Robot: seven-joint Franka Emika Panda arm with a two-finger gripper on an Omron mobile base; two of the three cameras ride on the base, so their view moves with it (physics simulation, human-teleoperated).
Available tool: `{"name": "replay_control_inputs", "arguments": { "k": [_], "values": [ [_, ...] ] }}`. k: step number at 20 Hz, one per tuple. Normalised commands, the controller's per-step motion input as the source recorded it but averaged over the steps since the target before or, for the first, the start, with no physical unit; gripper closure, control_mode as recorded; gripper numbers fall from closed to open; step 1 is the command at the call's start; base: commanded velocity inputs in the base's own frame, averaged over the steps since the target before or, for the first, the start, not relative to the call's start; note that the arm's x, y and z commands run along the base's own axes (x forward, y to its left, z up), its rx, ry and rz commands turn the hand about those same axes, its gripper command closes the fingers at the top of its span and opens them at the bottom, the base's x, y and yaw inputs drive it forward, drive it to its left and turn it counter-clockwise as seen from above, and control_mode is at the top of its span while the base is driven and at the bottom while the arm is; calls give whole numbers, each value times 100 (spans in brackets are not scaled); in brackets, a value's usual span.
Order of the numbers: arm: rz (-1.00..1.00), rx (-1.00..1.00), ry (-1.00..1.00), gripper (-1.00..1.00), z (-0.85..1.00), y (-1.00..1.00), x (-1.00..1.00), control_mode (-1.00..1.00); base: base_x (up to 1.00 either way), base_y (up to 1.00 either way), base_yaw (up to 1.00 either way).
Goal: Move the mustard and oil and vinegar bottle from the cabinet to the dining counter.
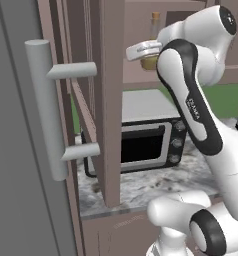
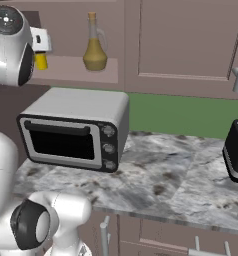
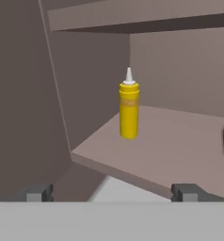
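Left base view: brownish-mauve wall cabinet (image 1: 111, 100) with its panelled door swung open toward the camera, edge-on down the middle. A grey cylindrical bar handle (image 1: 46, 110) on the open cabinet door stands large at the near left. The white robot arm with dark joints (image 1: 201, 115) rises from the lower right and bends toward the open cabinet; its white hand sits at the shelf's level. Behind the hand, part of a clear glass flask with a tan stopper and olive-gold liquid, the oil and vinegar bottle (image 1: 150, 62), shows on the inner shelf. Below, a silver and black toaster oven (image 1: 146, 145) stands on a grey-white marbled worktop (image 1: 141, 185).

Right base view: the oil and vinegar bottle (image 2: 95, 47) stands upright on the cabinet's inner shelf (image 2: 81, 70). To its left, apart from it, the small yellow squeeze bottle, the mustard (image 2: 41, 61), is partly hidden behind the arm's white joint. The toaster oven (image 2: 73, 127) sits on the worktop (image 2: 166, 175) directly below the shelf. A dark toaster (image 2: 236, 150) stands at the right edge. A green wall strip runs behind.

Hand view: the mustard (image 3: 129, 106) stands upright on the shelf (image 3: 180, 150), its white pointed nozzle up, ahead of the gripper (image 3: 113, 192) and not touching it. The gripper's two dark fingertips (image 3: 38, 193) stand wide apart, holding nothing. The flask's rounded base peeks in at the right edge.
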Motion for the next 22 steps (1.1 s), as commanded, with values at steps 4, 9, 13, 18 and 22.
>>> {"name": "replay_control_inputs", "arguments": {
  "k": [4, 9, 13, 18, 22],
  "values": [
    [0, 0, 0, -100, -19, 11, 47, -100, 0, 0, 0],
    [0, 0, 0, -100, -24, 25, 46, -100, 0, 0, 0],
    [0, 0, 0, -100, -4, 27, 53, -100, 0, 0, 0],
    [0, 0, 2, -100, 0, 20, 53, -100, 0, 0, 0],
    [0, 0, 3, -100, 0, 20, 54, -100, 0, 0, 0]
  ]
}}
